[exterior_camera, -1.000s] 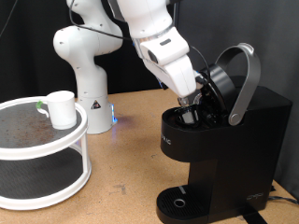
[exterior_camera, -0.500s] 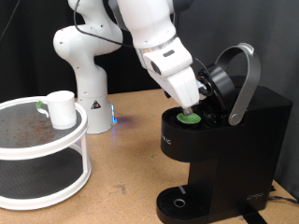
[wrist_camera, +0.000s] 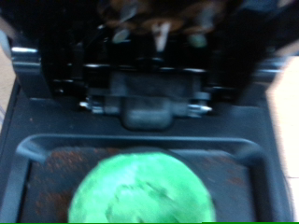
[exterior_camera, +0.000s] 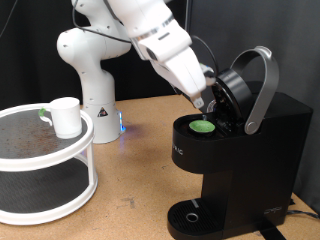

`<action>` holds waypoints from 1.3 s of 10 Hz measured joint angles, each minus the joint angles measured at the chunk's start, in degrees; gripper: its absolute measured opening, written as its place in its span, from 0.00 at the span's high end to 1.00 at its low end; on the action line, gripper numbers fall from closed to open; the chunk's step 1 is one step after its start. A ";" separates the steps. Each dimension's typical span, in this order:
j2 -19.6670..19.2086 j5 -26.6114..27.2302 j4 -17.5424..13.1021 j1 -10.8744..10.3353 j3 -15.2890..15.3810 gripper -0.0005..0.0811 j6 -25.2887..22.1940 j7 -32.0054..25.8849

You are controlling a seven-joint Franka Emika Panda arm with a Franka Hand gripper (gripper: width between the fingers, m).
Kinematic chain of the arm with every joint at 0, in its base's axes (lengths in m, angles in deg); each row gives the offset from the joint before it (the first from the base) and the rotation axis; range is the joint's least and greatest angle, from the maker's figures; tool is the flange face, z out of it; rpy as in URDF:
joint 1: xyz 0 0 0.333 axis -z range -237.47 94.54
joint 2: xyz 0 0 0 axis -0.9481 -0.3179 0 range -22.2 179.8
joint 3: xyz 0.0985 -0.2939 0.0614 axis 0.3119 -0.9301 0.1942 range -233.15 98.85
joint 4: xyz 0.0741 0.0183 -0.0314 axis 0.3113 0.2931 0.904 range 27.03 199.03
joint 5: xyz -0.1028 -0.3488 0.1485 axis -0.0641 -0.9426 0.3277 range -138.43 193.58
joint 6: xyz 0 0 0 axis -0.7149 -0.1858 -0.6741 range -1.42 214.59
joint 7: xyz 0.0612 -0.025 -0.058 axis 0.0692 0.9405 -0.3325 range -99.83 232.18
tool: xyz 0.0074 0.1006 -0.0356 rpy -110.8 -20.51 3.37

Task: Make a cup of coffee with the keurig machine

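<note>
Pod seated in the open keurig, cup waiting on the stand.

The keurig (exterior_camera: 235, 150) stands at the exterior view's right with its lid tipped up and the grey handle (exterior_camera: 262, 85) arching at about 1 o'clock from the brew chamber; a green-topped pod (exterior_camera: 203, 126) sits in that chamber and fills the near part of the wrist view (wrist_camera: 140, 191). The gripper (exterior_camera: 205, 100) hangs just above the pod at roughly 12 o'clock from it, holding nothing; whether its fingers are spread or closed I cannot tell. The handle looks stiff and smooth, best taken across its arch. The cup (exterior_camera: 65, 116) is at 9 o'clock, well apart, on the stand (exterior_camera: 45, 165); likely light, hard, breakable, and slippery, so its rim or handle seems the place to grip.
</note>
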 joint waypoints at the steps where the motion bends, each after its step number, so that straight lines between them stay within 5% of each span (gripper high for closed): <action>1: 1.39 0.00 0.42 0.38 -0.34 0.01 0.03 0.00; 6: 4.46 6.43 -1.44 0.29 -0.89 0.01 -3.50 -1.13; 13: 8.04 7.18 -8.07 0.25 -0.25 0.01 -8.46 5.59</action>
